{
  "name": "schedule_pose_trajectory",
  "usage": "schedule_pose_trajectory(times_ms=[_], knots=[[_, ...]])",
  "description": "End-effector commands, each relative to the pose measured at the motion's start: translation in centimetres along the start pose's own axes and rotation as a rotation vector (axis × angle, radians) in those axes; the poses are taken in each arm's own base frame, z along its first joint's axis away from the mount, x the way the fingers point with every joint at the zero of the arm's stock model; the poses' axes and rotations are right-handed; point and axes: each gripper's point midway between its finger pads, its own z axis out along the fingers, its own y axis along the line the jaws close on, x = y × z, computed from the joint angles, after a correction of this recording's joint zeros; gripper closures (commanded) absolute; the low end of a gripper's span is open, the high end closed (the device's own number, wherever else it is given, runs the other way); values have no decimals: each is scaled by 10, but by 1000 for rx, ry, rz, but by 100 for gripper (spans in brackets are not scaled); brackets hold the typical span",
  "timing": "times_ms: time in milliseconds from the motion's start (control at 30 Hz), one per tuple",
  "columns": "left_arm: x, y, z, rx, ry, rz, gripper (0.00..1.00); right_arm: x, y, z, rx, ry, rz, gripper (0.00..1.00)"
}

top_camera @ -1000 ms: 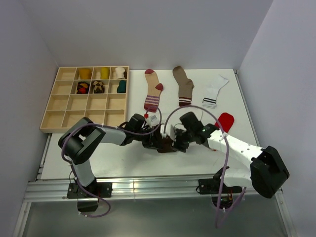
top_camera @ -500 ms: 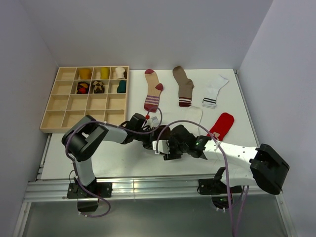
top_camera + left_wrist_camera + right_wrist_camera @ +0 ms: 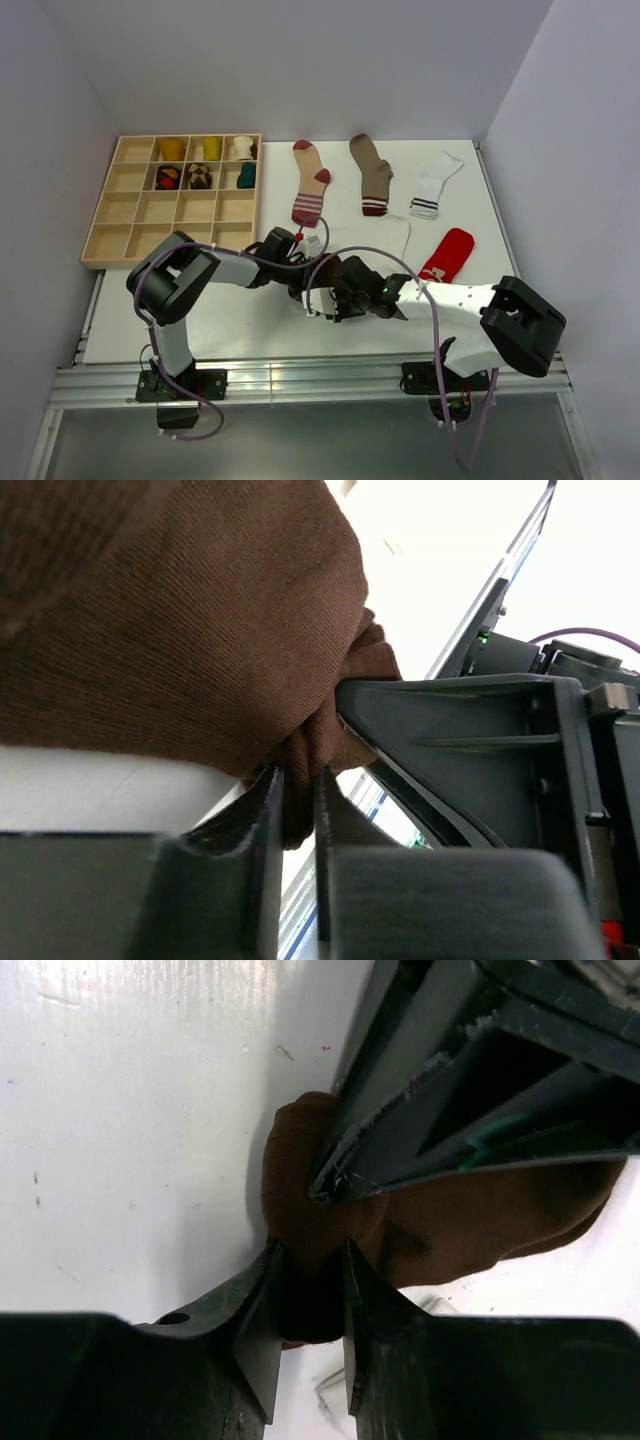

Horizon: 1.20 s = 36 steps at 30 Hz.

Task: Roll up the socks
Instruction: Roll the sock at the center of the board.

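The left pincer (image 3: 298, 782) is clamped on a fold of the bunched dark brown knit sock (image 3: 180, 620). The sock lies on the white counter (image 3: 240, 325), toward 6 o'clock of its middle. From 3 o'clock, the right pincer (image 3: 308, 1258) is closed on the same sock's fabric.

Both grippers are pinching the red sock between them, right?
No, not the red one. The left gripper and right gripper are pinching a dark brown sock, as both wrist views show; the red sock lies untouched farther right.
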Motion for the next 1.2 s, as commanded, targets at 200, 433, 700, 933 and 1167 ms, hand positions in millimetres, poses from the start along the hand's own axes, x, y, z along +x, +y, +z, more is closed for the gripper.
schedule_pose_trajectory(times_ms=[200, 433, 700, 933, 1167], knots=[[-23, 6, -24, -123, -187, 81, 47, 6, 16, -3, -202, 76, 182, 81], [-55, 6, -40, -199, -365, 67, 51, 6, 27, -22, -366, 66, 349, 81], [-64, 14, -61, -260, -507, 68, 56, 7, 21, -31, -573, 106, 531, 81], [-60, 5, -81, -258, -580, 207, 60, 7, 12, -22, -776, 181, 713, 80], [-31, -24, -71, -305, -616, 485, 50, 10, -2, -14, -864, 198, 811, 79]])
